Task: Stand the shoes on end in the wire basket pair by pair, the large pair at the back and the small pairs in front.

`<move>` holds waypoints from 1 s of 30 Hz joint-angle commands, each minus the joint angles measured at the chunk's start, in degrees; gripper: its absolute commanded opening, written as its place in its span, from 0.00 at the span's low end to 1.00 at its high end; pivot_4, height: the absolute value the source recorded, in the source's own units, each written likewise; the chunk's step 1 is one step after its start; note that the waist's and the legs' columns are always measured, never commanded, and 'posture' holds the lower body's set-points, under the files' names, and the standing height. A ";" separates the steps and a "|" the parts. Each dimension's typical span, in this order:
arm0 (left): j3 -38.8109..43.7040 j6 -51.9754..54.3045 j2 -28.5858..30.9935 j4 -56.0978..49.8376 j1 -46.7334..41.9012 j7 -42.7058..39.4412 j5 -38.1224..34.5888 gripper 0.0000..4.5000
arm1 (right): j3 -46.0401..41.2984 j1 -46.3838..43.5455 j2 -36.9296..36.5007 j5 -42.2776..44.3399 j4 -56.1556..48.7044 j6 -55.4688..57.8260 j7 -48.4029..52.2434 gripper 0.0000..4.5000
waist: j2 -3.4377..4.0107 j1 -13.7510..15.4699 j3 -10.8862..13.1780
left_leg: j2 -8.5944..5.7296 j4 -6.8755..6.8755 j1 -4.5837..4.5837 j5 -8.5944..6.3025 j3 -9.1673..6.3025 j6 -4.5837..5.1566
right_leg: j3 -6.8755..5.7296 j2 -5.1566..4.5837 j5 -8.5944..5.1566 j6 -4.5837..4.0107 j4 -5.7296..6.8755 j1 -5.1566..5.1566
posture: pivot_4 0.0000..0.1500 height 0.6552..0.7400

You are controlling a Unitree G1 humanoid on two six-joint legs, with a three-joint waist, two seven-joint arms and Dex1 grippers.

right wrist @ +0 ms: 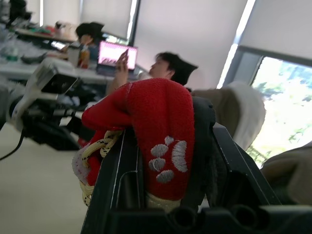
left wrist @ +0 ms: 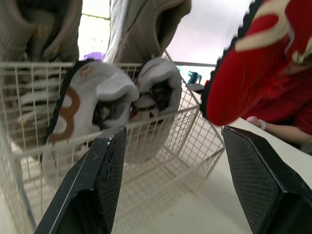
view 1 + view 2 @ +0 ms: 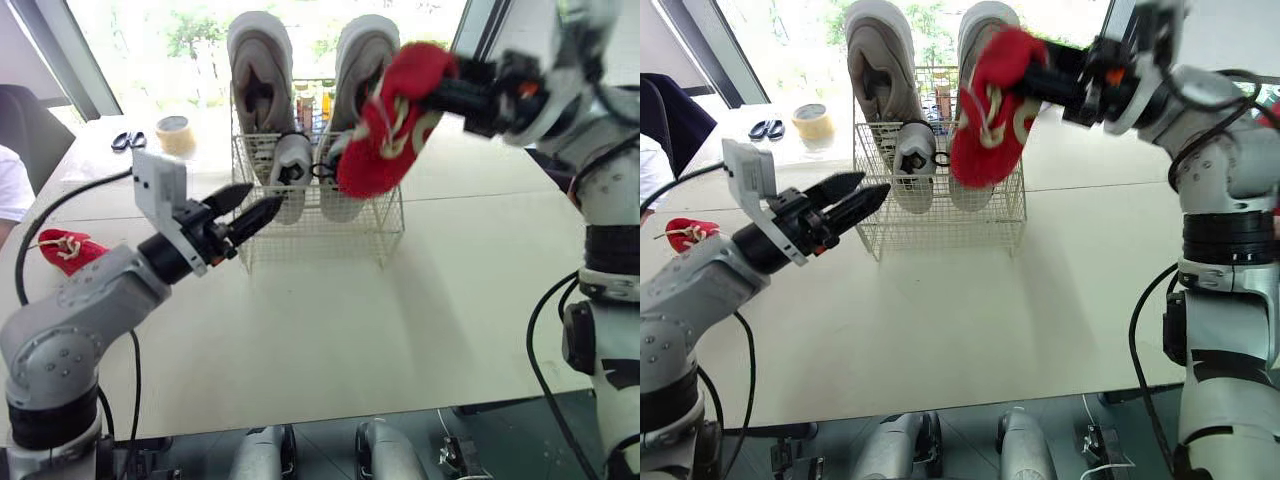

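Right gripper (image 3: 432, 92), clamped on the red shoe (image 3: 385, 130), could snag it on the wire basket (image 3: 392, 222), perhaps toppling the small white shoes (image 3: 291, 172).

- The red shoe (image 3: 385, 120) hides the fingertips of the right hand (image 3: 435, 95) clamped on it. It also covers the top of the right small grey shoe (image 2: 158, 90) and the lower half of the right large shoe (image 3: 362, 45).
- Behind the wire basket (image 3: 390, 225), between the large pair, stand bottles (image 3: 312, 100) — too small to tell apart.
- A second red shoe (image 3: 65, 248) lies at the surface's (image 3: 400, 320) left edge — its near side runs behind the left arm (image 3: 90, 300).
- A person's white sleeve (image 3: 10, 185) is cut off by the picture's edge.
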 commanded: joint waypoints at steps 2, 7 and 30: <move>-1.11 -1.94 -1.45 -3.37 4.41 2.85 -2.39 0.70 | 0.26 -0.47 1.42 -5.57 2.38 -6.63 3.19 0.31 | -0.01 0.39 0.00 | -0.01 0.02 -0.03 0.01 0.00 -0.02 | 0.00 -0.01 0.00 0.00 -0.01 0.01 | 1.00 0.94; -1.18 -3.29 -0.66 -3.08 4.85 4.09 -3.88 0.70 | 1.63 0.58 4.38 -11.56 5.51 -13.41 4.04 0.31 | -0.02 0.48 0.00 | -0.03 0.06 -0.05 0.01 -0.01 -0.02 | 0.00 -0.06 0.00 -0.01 -0.05 0.05 | 1.00 0.94; -0.09 -3.21 7.61 2.35 5.38 1.19 -6.94 0.72 | -1.82 4.55 6.57 -16.95 9.55 -15.46 2.33 0.99 | -0.02 0.27 0.01 | -0.06 0.03 -0.04 0.02 0.01 -0.06 | -0.01 -0.03 0.00 -0.01 -0.02 0.00 | 1.00 0.94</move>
